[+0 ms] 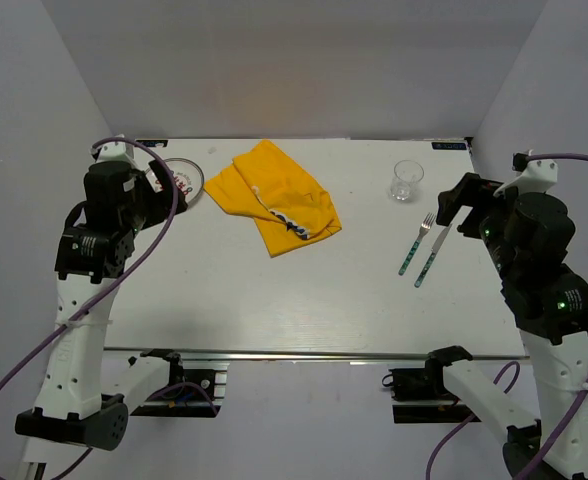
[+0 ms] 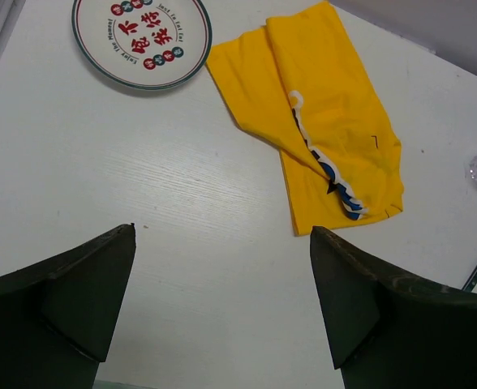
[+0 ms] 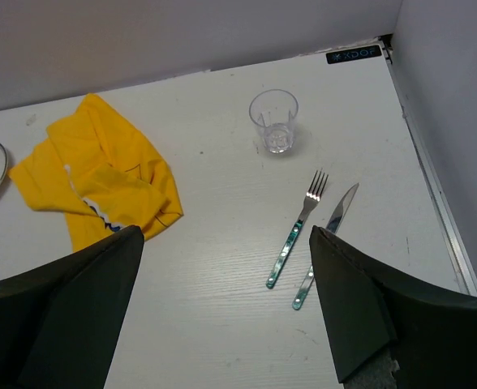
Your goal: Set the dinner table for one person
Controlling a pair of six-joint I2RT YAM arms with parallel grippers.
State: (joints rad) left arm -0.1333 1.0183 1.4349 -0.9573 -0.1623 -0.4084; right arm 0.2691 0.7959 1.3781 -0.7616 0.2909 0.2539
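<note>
The white dinner table [image 1: 274,300] carries a crumpled yellow cloth [image 1: 274,197] at the back middle. A round plate [image 1: 182,182] with red characters lies at the back left, partly hidden by my left gripper [image 1: 159,185]. A clear glass [image 1: 407,181] stands at the back right. A fork [image 1: 415,245] and a knife [image 1: 429,252] with teal handles lie side by side in front of it. My left gripper [image 2: 222,229] is open and empty above bare table. My right gripper [image 3: 226,231] is open and empty, raised near the fork [image 3: 297,231] and knife [image 3: 341,207].
White walls close in the table at the back and both sides. A metal rail [image 1: 314,353] runs along the front edge. The left wrist view shows the plate [image 2: 141,36] and cloth [image 2: 320,121]; the right wrist view shows the glass [image 3: 273,121].
</note>
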